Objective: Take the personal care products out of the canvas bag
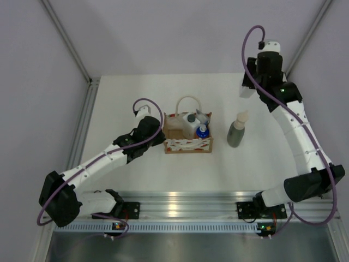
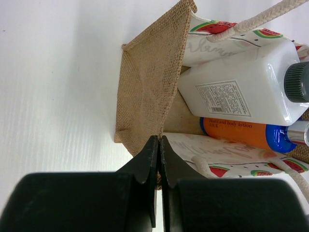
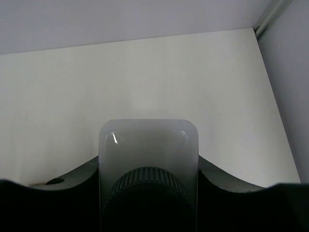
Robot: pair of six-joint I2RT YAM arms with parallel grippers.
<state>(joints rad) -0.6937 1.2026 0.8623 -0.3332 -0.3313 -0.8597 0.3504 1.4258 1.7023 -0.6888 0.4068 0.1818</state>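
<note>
L gripper [image 2: 159, 145] pinches canvas bag [image 2: 145, 87] by left wall, prob. to anchor it. R gripper [image 3: 147, 166], well right of bag, clamps white bottle [image 3: 147, 140], prob. for set-down near grey-green bottle [image 1: 236, 134].

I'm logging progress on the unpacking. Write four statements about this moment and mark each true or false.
1. The grey-green bottle stands on the table outside the canvas bag. True.
2. The left gripper is open and clear of the bag. False: it is shut on the bag's edge.
3. The right gripper holds a white bottle. True.
4. The orange bottle lies on the table. False: it is in the bag, beside another white bottle.
</note>
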